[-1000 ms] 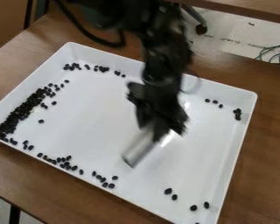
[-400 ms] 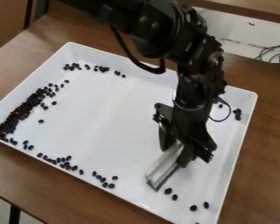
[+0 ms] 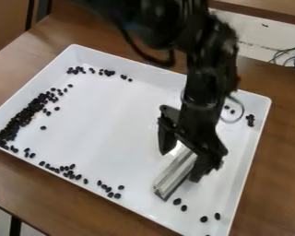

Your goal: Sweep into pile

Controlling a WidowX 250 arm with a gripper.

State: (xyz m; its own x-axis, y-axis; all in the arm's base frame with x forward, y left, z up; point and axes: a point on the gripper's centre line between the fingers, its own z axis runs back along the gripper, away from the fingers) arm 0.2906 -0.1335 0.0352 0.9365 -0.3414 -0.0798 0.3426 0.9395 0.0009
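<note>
Over the right half of the white tray [image 3: 107, 124] hangs the black gripper [image 3: 185, 154], shut on a silvery metal bar that serves as a sweeper [image 3: 174, 174]. The bar slants down to the lower left, its low end close to the tray floor, just up and left of a few loose beans [image 3: 177, 201]. A dense pile of black beans [image 3: 20, 119] lies along the tray's left wall. Scattered beans [image 3: 70, 173] follow the near wall, and others [image 3: 107, 72] sit along the far wall. A small cluster [image 3: 250, 120] rests by the right wall.
The tray's raised rim [image 3: 265, 103] surrounds the beans on all sides. Brown wooden table [image 3: 279, 184] extends around it. Cables [image 3: 290, 56] lie beyond the table at the upper right.
The gripper has moved right and toward the near side of the tray with the bar, mostly between the first two moments. The beans look unmoved.
</note>
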